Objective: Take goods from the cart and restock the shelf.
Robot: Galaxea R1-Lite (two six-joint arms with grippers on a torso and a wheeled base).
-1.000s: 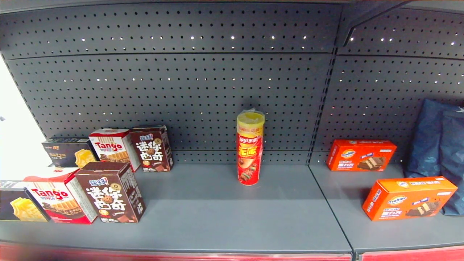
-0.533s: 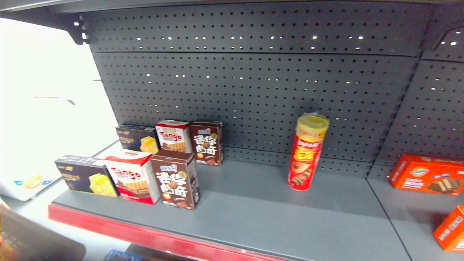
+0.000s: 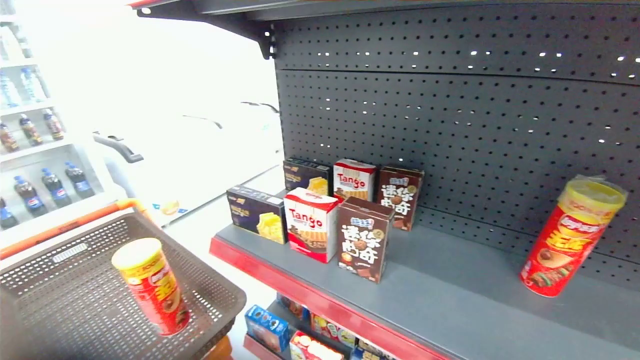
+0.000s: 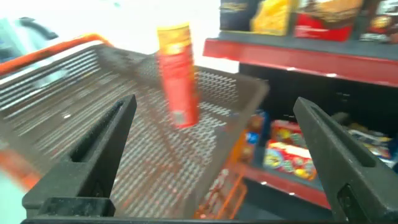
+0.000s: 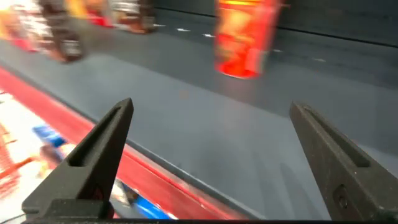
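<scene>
Head view: a red cylindrical chip can with a yellow lid (image 3: 152, 292) stands in the cart's brown perforated plastic basket (image 3: 220, 300), beside the grey metal shelf (image 3: 450, 305). On the shelf, six small snack boxes (image 3: 311, 230) stand in two rows, well apart from a second matching can (image 3: 570, 240).

Left wrist view: the left gripper (image 4: 214, 106) is spread wide and empty, facing the basket's can; coloured packets on a lower shelf (image 4: 286, 155) show.

Right wrist view: the right gripper (image 5: 211, 106), also spread and empty, faces the second can across bare shelf.

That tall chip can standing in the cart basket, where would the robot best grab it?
Probably around the middle of the chip can, fingers on opposite curved sides. It stands upright in the basket, so the open left tool would likely come in level, over the low rim.
</scene>
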